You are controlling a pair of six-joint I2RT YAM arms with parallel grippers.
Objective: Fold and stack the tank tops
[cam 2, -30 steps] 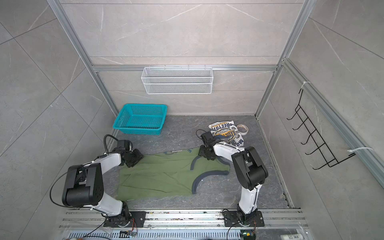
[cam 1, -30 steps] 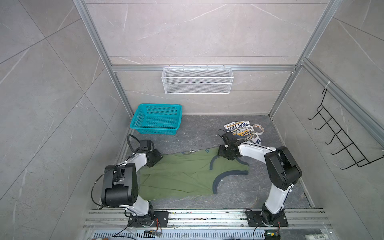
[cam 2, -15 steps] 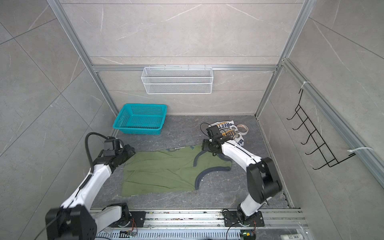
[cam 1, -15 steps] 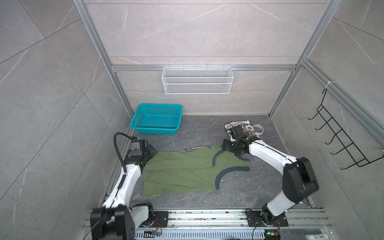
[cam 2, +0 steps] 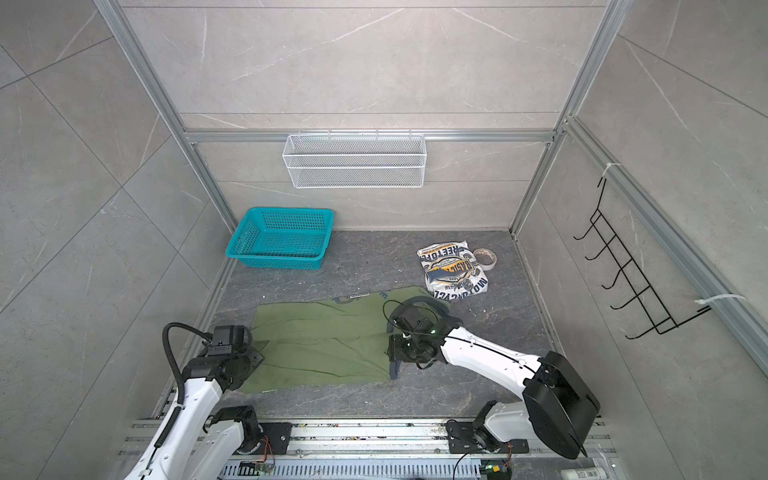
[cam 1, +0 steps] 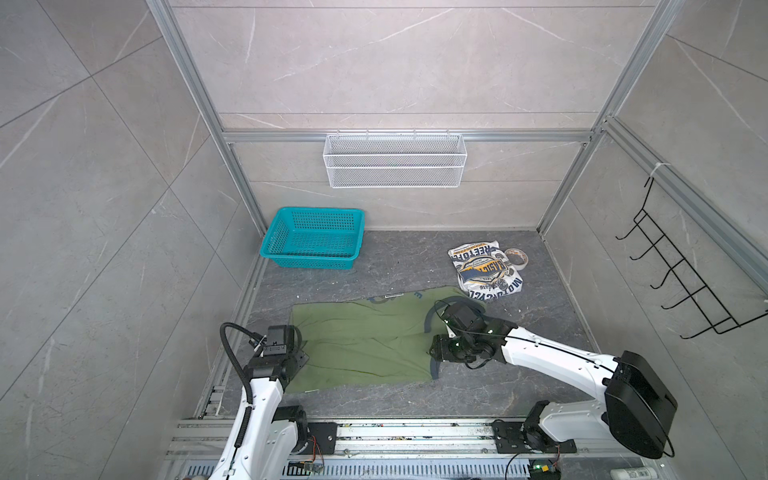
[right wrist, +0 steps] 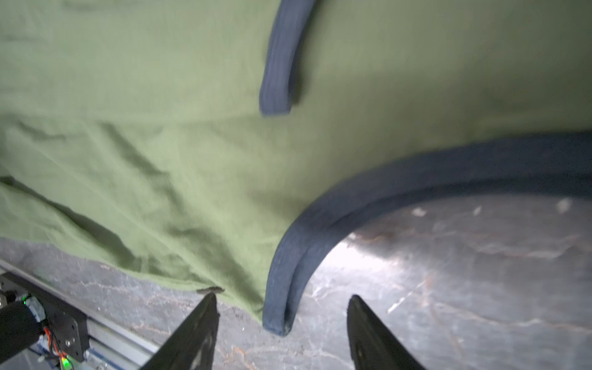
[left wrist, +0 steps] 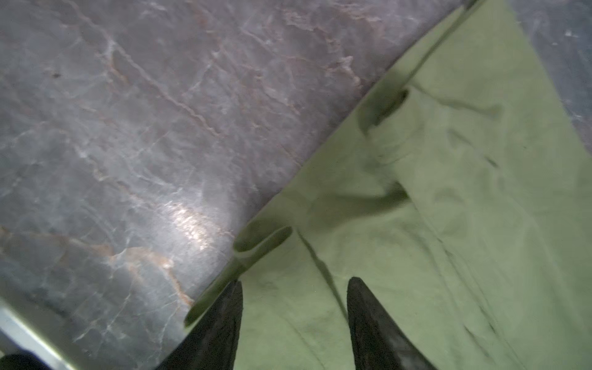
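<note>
Item: olive tank top (cam 1: 365, 340), lying flat with its far side folded in lengthwise, on the near middle of the dark stone surface (cam 1: 415, 266), hem toward the surface's left edge and navy-trimmed openings toward its right.

Companion item: white tank top (cam 1: 484, 270), already a compact folded bundle with its graphic up, near the far right corner of the surface, beside a tape roll (cam 1: 516, 256).

Recent change: a second ago both arms worked along the far edge of the olive cloth. They have since let go and come forward to its near side, while the cloth lies much where it did.

Left gripper (left wrist: 294, 282): jaws partly open and holding nothing, poised over the hem by the surface's left edge.

Right gripper (right wrist: 282, 296): jaws likewise parted and empty, straddling the end of the navy armhole trim (right wrist: 320, 224) at the garment's near right corner.

Assessment: the first lengthwise fold appears done, and the arms seem placed to pinch the near edge for the next fold. Stacking onto the white bundle remains outstanding.

Unrelated: teal basket (cam 1: 309, 262) at the far left corner.
</note>
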